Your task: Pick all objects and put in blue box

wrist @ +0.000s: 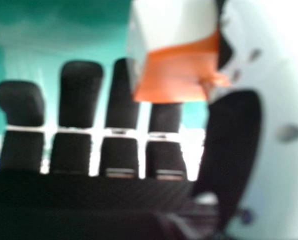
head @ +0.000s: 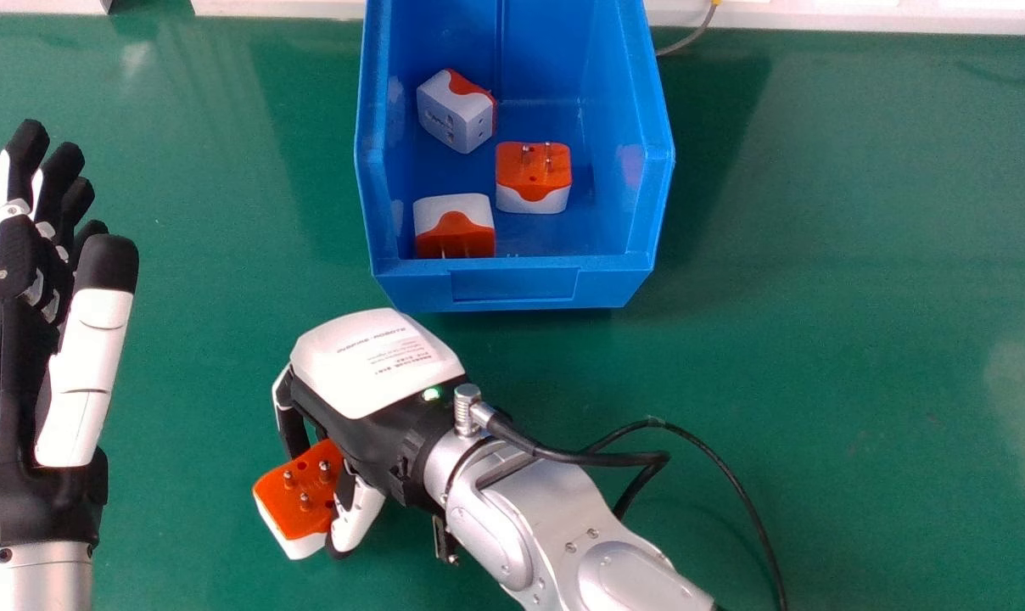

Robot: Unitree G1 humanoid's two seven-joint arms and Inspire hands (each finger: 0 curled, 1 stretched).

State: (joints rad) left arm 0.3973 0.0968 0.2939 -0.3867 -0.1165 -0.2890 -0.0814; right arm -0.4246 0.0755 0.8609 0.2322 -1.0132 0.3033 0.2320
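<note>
Nearest the camera, the robot's silver right forearm [head: 580, 543] rises from between five and six o'clock in the head view, a black cable [head: 733, 475] looping beside it toward four. It leads to the right hand [head: 377, 365] at about eight o'clock from the view's centre, its fingers bent and its grasp closed around an orange-and-white plug adapter [head: 283, 501]. That piece sits between fingers and thumb, tilted, its prongs facing up in the head view; the right hand view shows it blurred, close against the thumb. At nine o'clock, the left hand [head: 12, 424] is spread rather than clenched, fingertips aimed toward twelve, well apart from the adapter. Over at twelve o'clock stands the blue box [head: 512, 284], its low front wall coming between the right hand and the pieces inside. Three more adapters lie in it: a pale grey-and-orange one [head: 457, 114] toward ten or eleven o'clock, a prongs-up one [head: 534, 174] near the middle, and another [head: 455, 212] toward seven or eight, partly hidden by the front wall. Around the box spreads the green table [head: 860, 255], with a thin cord [head: 691, 38] at one o'clock.
</note>
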